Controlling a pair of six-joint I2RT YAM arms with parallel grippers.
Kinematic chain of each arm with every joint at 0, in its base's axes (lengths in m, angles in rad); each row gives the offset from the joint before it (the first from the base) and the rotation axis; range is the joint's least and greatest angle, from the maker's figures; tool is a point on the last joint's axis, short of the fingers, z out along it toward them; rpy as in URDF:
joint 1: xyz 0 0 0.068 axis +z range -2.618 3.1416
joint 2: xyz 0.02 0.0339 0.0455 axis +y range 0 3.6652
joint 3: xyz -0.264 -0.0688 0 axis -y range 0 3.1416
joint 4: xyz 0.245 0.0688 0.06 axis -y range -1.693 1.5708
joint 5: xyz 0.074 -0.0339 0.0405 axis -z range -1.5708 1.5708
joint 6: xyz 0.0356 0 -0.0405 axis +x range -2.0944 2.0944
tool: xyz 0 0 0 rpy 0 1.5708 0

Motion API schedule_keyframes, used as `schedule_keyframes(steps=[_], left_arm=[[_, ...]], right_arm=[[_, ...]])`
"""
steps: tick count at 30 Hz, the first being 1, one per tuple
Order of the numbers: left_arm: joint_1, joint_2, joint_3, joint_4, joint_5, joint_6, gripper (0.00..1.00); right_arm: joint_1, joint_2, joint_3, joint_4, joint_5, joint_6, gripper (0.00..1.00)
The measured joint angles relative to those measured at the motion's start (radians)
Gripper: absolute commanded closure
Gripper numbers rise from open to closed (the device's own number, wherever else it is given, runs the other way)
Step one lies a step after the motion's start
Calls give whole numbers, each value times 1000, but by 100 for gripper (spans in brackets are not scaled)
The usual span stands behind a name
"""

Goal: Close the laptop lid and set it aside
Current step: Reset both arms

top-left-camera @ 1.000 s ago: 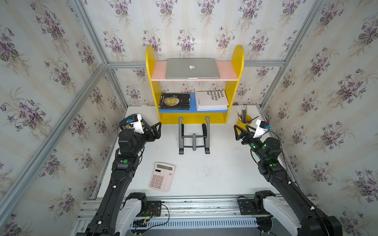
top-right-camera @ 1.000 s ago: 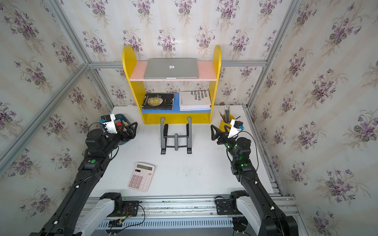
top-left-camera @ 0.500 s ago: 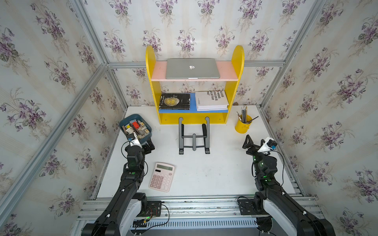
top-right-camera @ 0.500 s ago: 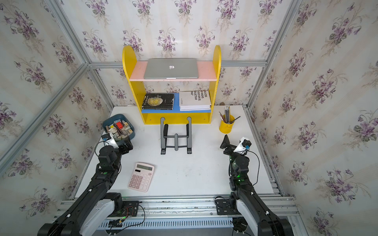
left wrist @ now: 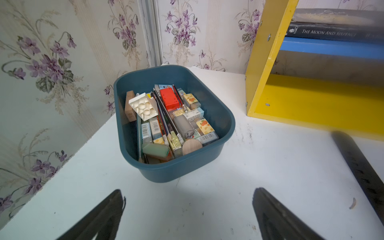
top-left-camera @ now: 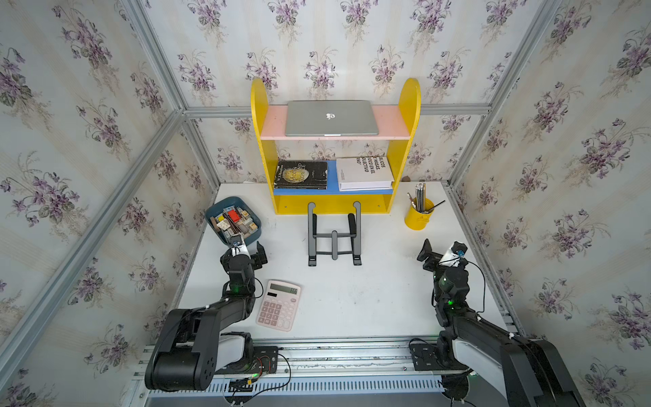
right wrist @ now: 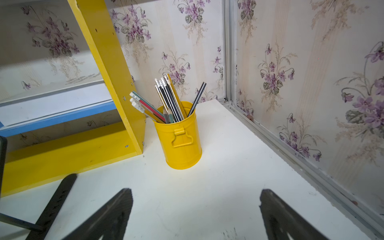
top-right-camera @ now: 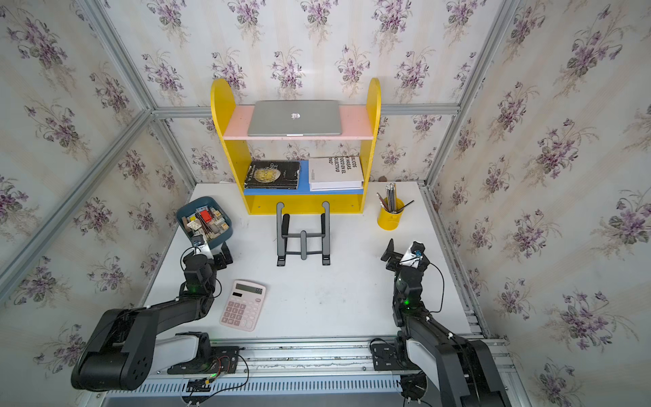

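Note:
The laptop (top-left-camera: 331,118) (top-right-camera: 294,118) lies flat on the pink top shelf (top-left-camera: 273,121) of the yellow rack, high at the back. The laptop lid is down, silver with the logo facing up. My left gripper (top-left-camera: 248,248) (top-right-camera: 216,250) is low over the table's left side, open and empty, just in front of a blue bin (left wrist: 166,172). On the right side my right gripper (top-left-camera: 442,248) (top-right-camera: 403,248) is open and empty too. In the wrist views both the left gripper (left wrist: 187,193) and the right gripper (right wrist: 195,192) show only bare white table between wide fingers.
An empty black laptop stand (top-left-camera: 334,234) sits mid-table in front of the rack. A pink calculator (top-left-camera: 280,304) lies front left. A yellow pencil cup (top-left-camera: 418,218) (right wrist: 180,141) stands back right. A black book (top-left-camera: 301,174) and a white book (top-left-camera: 364,172) lie on the lower shelf.
Both arms have drawn back and down from beside the rack toward the front of the table. Both grippers stayed open and the laptop has not moved.

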State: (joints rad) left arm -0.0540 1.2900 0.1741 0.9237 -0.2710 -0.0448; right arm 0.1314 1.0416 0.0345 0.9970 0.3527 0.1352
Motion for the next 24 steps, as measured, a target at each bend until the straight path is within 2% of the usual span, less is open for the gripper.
schedule_keyframes(steps=[8,13,19,24], left_arm=[[4,273,17,255,66,63,0],[27,257,77,245,90,65,0],[34,256,174,106,134,65,0],[36,256,192,38,145,65,0]], right_arm=[[-2,140,26,98,24,-1,0],[-2,216,48,159,12,-19,0],[-2,294,66,247,-29,-85,0],[-2,494,51,428,-28,-114,0]])
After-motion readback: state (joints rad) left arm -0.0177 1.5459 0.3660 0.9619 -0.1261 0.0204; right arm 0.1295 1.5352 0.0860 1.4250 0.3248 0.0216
